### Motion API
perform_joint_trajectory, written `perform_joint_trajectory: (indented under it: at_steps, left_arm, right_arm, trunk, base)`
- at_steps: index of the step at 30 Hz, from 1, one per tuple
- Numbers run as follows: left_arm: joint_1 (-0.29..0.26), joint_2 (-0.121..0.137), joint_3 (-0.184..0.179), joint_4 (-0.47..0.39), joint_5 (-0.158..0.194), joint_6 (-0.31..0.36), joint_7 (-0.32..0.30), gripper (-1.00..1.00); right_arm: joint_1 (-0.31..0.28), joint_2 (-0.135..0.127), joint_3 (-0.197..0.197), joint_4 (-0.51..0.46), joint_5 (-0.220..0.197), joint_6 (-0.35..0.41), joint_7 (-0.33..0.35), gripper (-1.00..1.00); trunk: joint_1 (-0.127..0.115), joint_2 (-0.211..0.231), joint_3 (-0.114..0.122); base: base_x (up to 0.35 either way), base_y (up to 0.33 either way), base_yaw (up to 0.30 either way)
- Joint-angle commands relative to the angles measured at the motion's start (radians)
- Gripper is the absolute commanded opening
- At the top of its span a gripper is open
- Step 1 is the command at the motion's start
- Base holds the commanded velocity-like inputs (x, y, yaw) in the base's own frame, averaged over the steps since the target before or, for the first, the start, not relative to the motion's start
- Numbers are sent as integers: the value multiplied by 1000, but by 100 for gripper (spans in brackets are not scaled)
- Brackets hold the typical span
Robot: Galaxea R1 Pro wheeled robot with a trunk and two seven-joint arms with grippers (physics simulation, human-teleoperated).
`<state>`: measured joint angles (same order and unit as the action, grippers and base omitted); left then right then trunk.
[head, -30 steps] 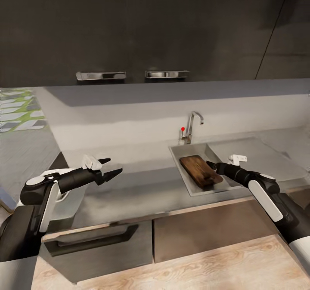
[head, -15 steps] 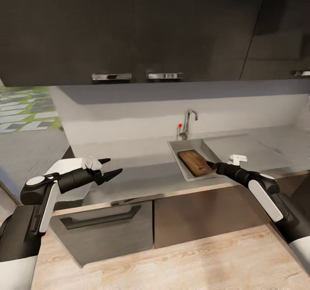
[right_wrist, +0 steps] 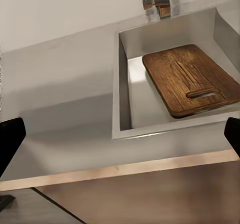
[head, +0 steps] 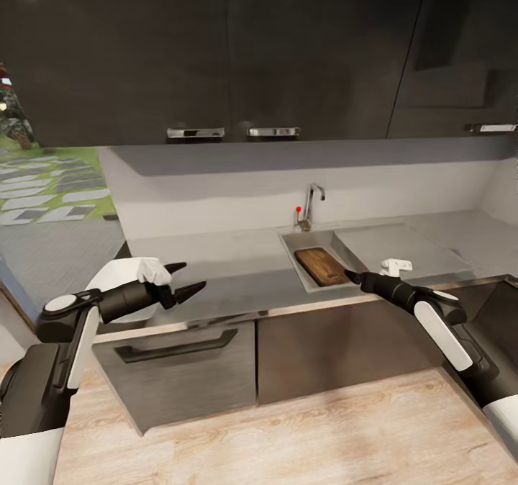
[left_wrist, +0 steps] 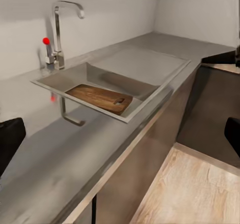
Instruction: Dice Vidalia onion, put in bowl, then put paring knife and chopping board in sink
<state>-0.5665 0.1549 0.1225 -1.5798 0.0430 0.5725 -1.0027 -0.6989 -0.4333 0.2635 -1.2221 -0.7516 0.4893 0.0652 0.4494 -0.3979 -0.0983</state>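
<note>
Chopping board [head: 321, 266] unmoved in sink [head: 291, 243], view farther back than before

You have a dark brown chopping board [right_wrist: 190, 78] with clear wood grain lying in the smooth, dull-grey steel sink [head: 296, 257]. The tap [head: 311, 204] is bright chrome. Your worktop [head: 216, 273] looks like brushed grey metal with a softly glossy sheen. The upper cabinets [head: 216, 46] are glossy and dark, and the floor [head: 302, 434] is pale matt wood planks.
</note>
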Motion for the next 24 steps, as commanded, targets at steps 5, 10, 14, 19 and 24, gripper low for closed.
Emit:
perform_joint_trajectory:
  at_steps: [5, 10, 14, 19, 24]
  left_arm:
    - [-1, -51, -5, 2, 3, -37, -1, 100]
    - [44, -69, -12, 3, 1, -29, -3, 100]
    - [138, -71, -14, 12, 0, -31, 5, 100]
    - [293, -72, -16, 59, 0, -83, 43, 100]
    - [371, -72, -20, 332, 0, -292, 63, 100]
  right_arm:
    - [0, -1, 20, 0, -1, 3, 0, 100]
    - [58, -1, 38, 2, 44, 0, -2, 100]
    - [126, -1, 42, 23, 87, -3, -3, 100]
    - [200, -1, 44, 185, 113, -19, 1, 100]
    - [222, -1, 110, 488, 116, -209, 25, 100]
  trunk:
    - [1, -2, 4]
    - [1, -2, 5]
    - [1, -2, 5]
    - [1, -2, 5]
    - [1, -2, 5]
  base:
    - [-5, 0, 0]
    - [0, 0, 0]
    - [0, 0, 0]
    - [0, 0, 0]
    - [0, 0, 0]
